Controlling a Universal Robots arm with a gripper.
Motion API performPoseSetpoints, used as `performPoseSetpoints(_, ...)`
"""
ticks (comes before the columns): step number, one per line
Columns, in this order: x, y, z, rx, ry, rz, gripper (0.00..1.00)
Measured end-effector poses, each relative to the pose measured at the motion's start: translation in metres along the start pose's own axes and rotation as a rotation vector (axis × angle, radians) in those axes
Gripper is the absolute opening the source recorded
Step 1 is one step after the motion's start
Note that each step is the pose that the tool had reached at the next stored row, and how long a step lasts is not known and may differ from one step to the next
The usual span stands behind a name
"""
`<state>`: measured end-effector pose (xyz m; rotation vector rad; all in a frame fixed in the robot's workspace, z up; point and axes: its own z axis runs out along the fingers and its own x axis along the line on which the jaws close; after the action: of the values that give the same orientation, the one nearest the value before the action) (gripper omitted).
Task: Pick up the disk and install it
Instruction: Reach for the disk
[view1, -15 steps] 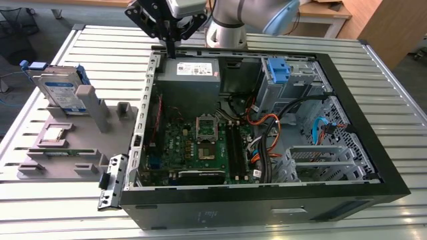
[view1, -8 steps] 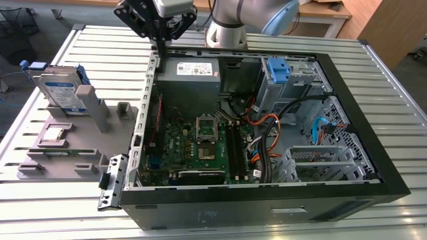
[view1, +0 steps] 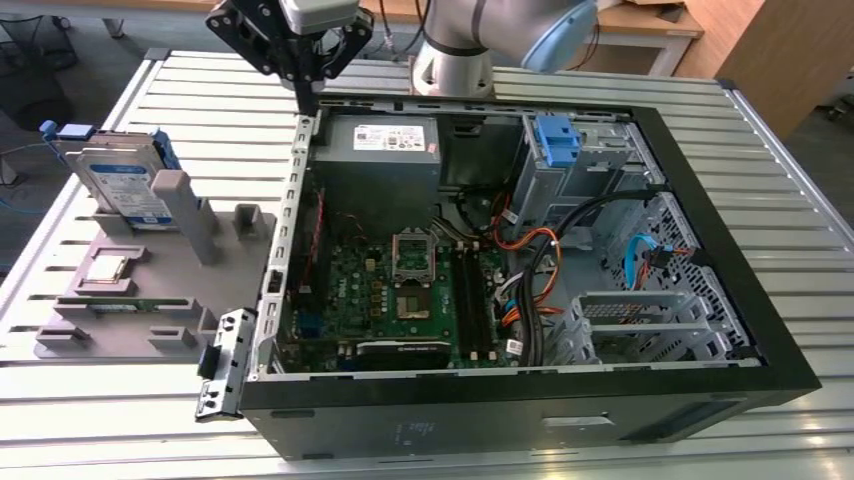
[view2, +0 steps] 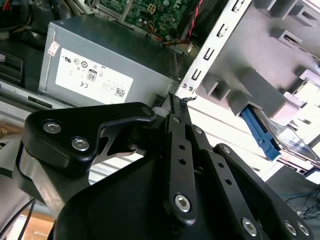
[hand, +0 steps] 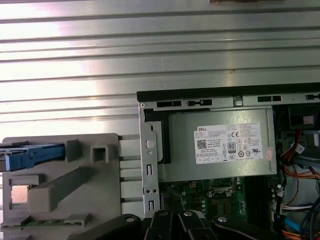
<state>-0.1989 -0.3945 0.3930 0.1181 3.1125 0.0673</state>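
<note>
The disk (view1: 123, 185) is a silver drive with a white-and-blue label in blue rails. It stands on edge in a slot of the grey fixture (view1: 134, 330), at the exterior view's left. Its blue rail (view2: 261, 134) and silver face show in the second wrist view, and its edge (hand: 31, 152) shows in the first wrist view. My gripper (view1: 308, 98) hangs over the far left corner of the open computer case (view1: 534, 390), beside the power supply (view1: 380, 140). Its fingers (view2: 175, 107) are shut with nothing between them.
On the fixture also lie a small square chip (view1: 107, 268) and a memory stick (view1: 114, 305). Inside the case are the motherboard (view1: 400, 290), cable bundles (view1: 534, 260) and a drive cage with a bare blue bracket (view1: 558, 140). The slatted metal table (view1: 200, 90) surrounds everything.
</note>
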Motion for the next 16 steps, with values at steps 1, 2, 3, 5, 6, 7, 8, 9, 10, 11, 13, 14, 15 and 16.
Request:
performPoseSetpoints(1,0.0019,-0.0001,0.0000,0.0000,0.0000,0.000,0.11)
performPoseSetpoints(2,0.0037,-0.0003,-0.0001,0.0000,0.0000,0.000,0.11)
performPoseSetpoints(3,0.0056,-0.0004,-0.0001,-0.0001,0.0000,0.000,0.11)
performPoseSetpoints(5,0.0097,-0.0008,-0.0002,0.0001,0.0000,0.000,0.11)
performPoseSetpoints(6,0.0117,-0.0009,-0.0002,0.0001,0.0001,0.000,0.11)
performPoseSetpoints(7,0.0137,-0.0011,-0.0003,0.0001,0.0000,0.000,0.11)
performPoseSetpoints(8,0.0157,-0.0012,-0.0003,0.0001,0.0001,0.000,0.11)
performPoseSetpoints(9,0.0181,-0.0014,-0.0003,0.0000,0.0000,0.000,0.11)
performPoseSetpoints(10,0.0201,-0.0015,-0.0003,0.0001,0.0001,0.000,0.11)
performPoseSetpoints(11,0.0224,-0.0017,-0.0003,0.0001,0.0000,0.000,0.11)
performPoseSetpoints(13,0.0273,-0.0021,-0.0004,0.0000,0.0000,0.000,0.11)
performPoseSetpoints(14,0.0297,-0.0023,-0.0003,0.0000,-0.0001,0.000,0.11)
performPoseSetpoints(15,0.0320,-0.0024,-0.0004,0.0001,0.0000,0.000,0.11)
performPoseSetpoints(16,0.0344,-0.0026,-0.0004,0.0000,0.0000,0.000,0.11)
